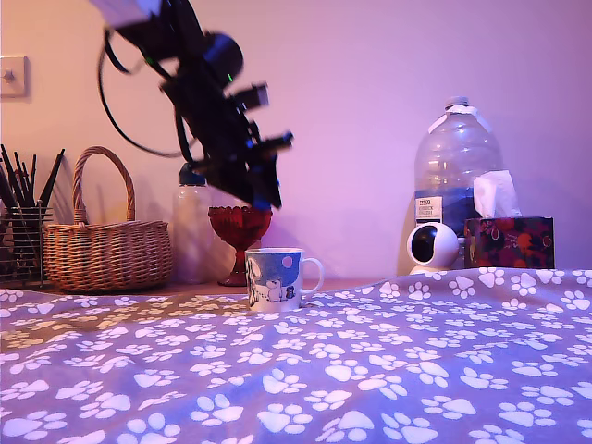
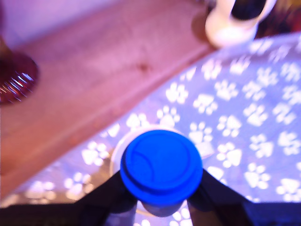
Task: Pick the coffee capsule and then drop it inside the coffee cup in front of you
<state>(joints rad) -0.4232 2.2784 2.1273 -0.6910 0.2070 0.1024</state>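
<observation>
In the wrist view, the dark blue coffee capsule (image 2: 161, 167) fills the lower middle, flat face toward the camera. My gripper (image 2: 162, 190) is shut on it, a dark finger (image 2: 113, 195) showing on each side. Directly beneath it shows the white rim of the coffee cup (image 2: 117, 157). In the exterior view, my gripper (image 1: 265, 196) hangs tilted a short way above the white mug with blue cartoon print (image 1: 275, 278) on the paw-print cloth. Only a blue sliver of the capsule (image 1: 275, 198) shows there.
A red glass goblet (image 1: 240, 234) stands just behind the mug, with a white bottle (image 1: 192, 231) beside it. A wicker basket (image 1: 106, 250) and a pen holder (image 1: 23, 240) sit on the exterior view's left. A white camera (image 1: 433, 247), water jug (image 1: 456, 166) and tissue box (image 1: 509, 240) are on its right.
</observation>
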